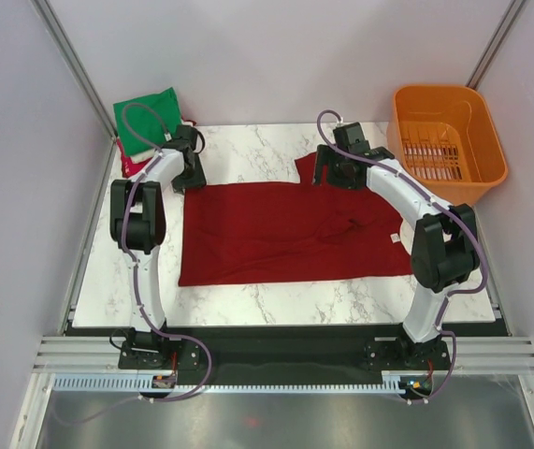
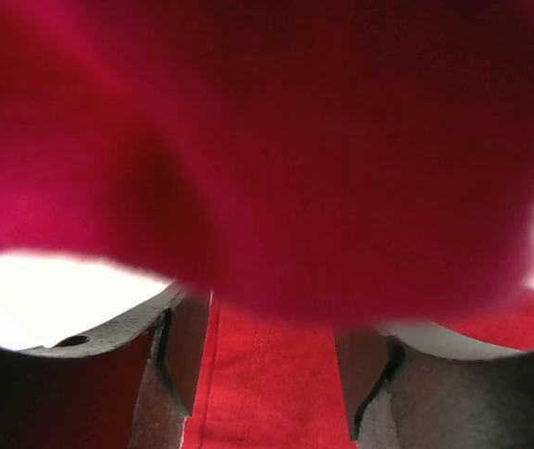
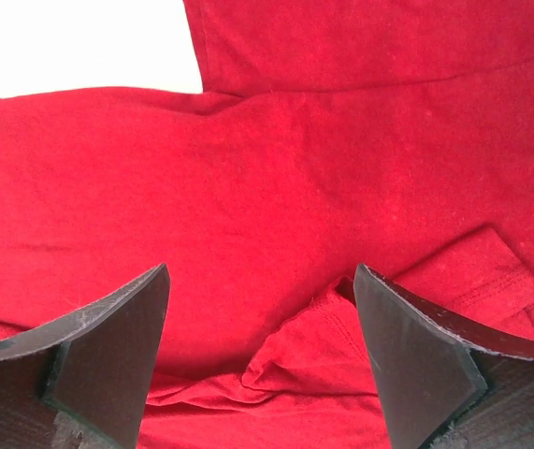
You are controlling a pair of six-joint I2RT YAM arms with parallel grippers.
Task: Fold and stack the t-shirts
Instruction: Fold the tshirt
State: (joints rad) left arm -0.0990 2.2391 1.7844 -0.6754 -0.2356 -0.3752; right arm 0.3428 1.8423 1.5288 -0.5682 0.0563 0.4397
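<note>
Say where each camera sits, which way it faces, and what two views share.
Top external: fixed above and behind the arms, looking down at the table; both whole arms show, with a dark red shirt, green shirt and basket.
Left wrist: on the left arm, facing down; blurred red cloth fills most, left gripper open at the bottom.
Right wrist: on the right arm, looking down at the shirt; right gripper wide open.
Shared: both wrist views show the dark red shirt between their fingers.
</note>
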